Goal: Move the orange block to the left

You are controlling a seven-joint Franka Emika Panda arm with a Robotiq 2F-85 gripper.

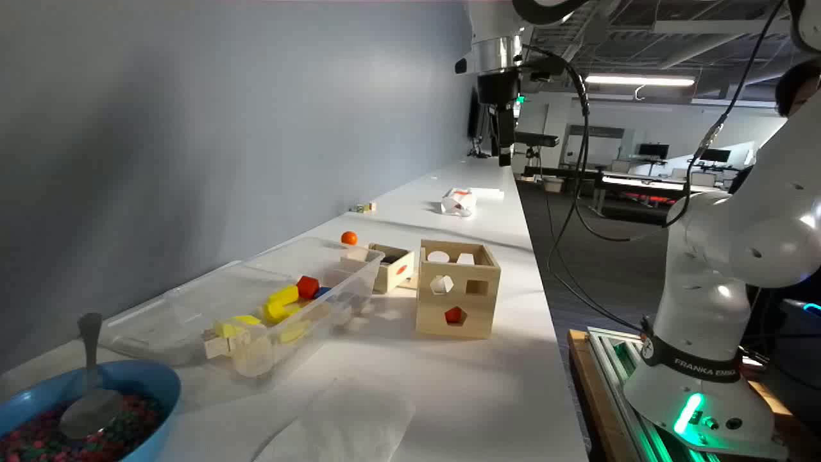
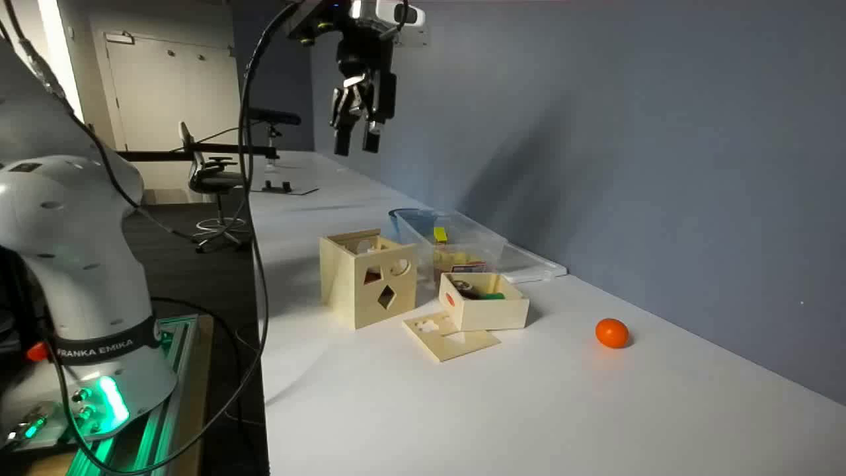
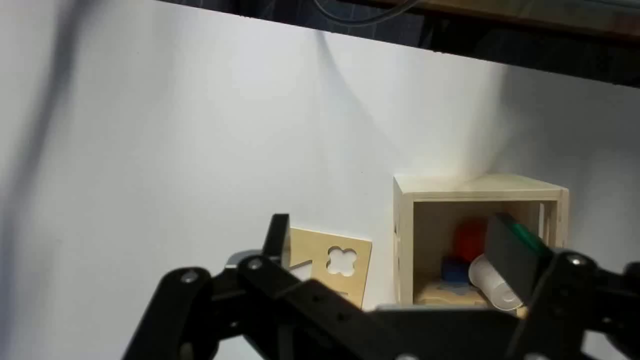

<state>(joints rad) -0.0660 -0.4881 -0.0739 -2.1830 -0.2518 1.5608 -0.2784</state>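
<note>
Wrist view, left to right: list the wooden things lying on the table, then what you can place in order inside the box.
Wooden board → wooden box; inside it: blue block → white cylinder.

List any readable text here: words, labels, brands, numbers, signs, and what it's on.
"FRANKA EMIKA": on the black band low on the robot arm, in both exterior views.
Round emblem by that band: too small to read.
Red-marked crumpled white item: too blurred to tell if it's print.
Nothing else legible, no numbers; none in the wrist view.
</note>
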